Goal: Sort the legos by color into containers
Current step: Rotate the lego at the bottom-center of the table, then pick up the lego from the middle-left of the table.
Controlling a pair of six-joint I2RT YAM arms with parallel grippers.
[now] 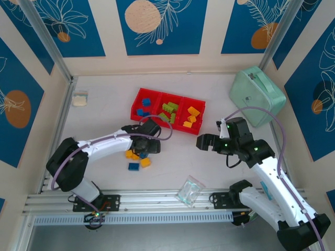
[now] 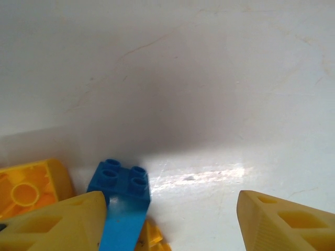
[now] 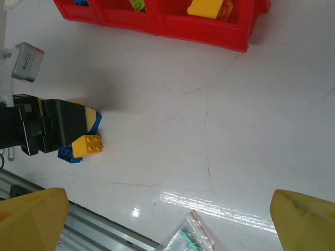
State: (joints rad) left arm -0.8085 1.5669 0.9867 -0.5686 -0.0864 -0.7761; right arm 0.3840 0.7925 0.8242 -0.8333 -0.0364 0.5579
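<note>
The long red tray (image 1: pixel 172 94) lies at mid-table, its three compartments holding blue, lime green and yellow legos from left to right. Loose legos lie in front of it: yellow ones and two blue ones. My left gripper (image 1: pixel 146 146) is down among them and open. In the left wrist view a blue brick (image 2: pixel 120 183) rests against the left finger (image 2: pixel 57 225), with a yellow brick (image 2: pixel 31 183) beside it. My right gripper (image 1: pixel 201 142) hovers open over bare table, nothing between its fingers (image 3: pixel 36 214).
A mint-green zipped case (image 1: pixel 257 94) stands at the back right. A clear plastic bag (image 1: pixel 190 190) lies near the front rail, also in the right wrist view as the bag (image 3: pixel 188 240). A small beige object (image 1: pixel 79 99) sits at the back left.
</note>
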